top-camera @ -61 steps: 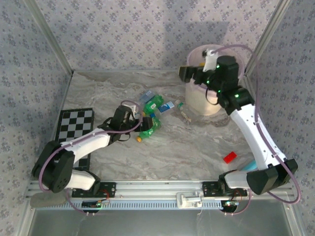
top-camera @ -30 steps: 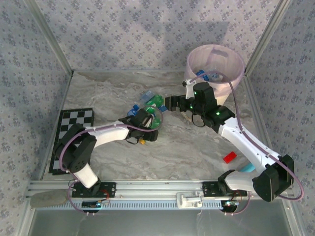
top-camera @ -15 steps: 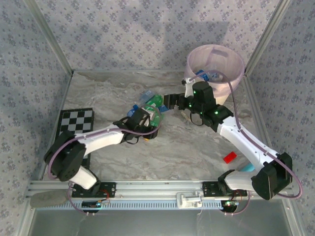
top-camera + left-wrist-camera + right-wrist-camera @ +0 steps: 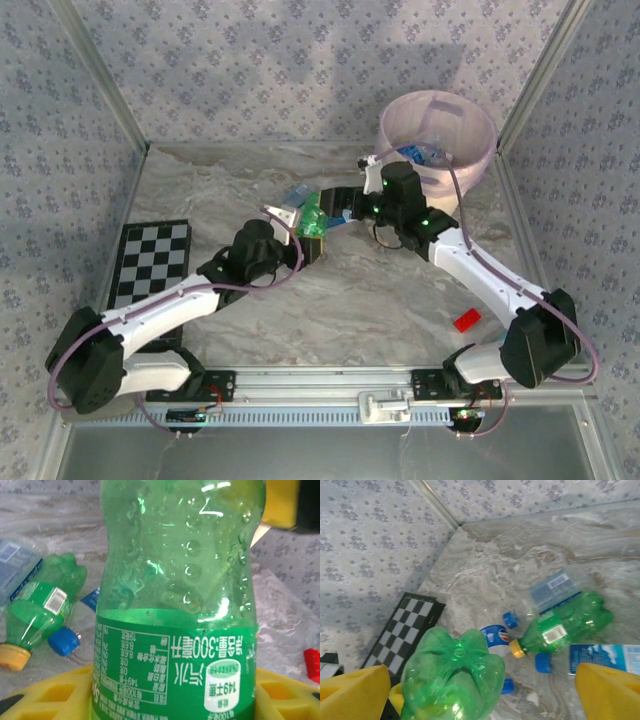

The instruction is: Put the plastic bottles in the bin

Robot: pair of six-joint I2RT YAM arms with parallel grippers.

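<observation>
the left gripper (image 4: 305, 232) reaches out over the middle of the grey marbled table (image 4: 380, 290), and its jaws are closed tight on a green plastic bottle with a green printed label (image 4: 175, 580). the yellow pads (image 4: 50, 697) press against the label end of the bottle, and the bottle's bumpy base points away from the wrist, to the far right. the bottle is held up off the table.

the right gripper (image 4: 340, 207) faces it from the right, just past the base of the same bottle. its jaws stand wide apart; in the right wrist view one yellow finger (image 4: 610, 690) sits on each side of the base, with a clear gap on the right side. it has hold of nothing.

on the table beneath them lies a small cluster of more bottles. a second green bottle with an orange cap (image 4: 565, 620) lies on its side. just beside it are a clear bottle with a pale blue label (image 4: 555, 587), a bottle with a bright blue label (image 4: 602, 657) and a few blue caps (image 4: 510, 618).

the round pale pink translucent bin (image 4: 440, 95) stands at the far right corner of the table, beyond the right gripper. some clear bottles with blue labels (image 4: 420, 153) already lie inside it.

a small red block (image 4: 466, 321) sits on the near right of the table, well apart from the bottles. a black and white checkered board (image 4: 150, 265) lies flat at the left side.
</observation>
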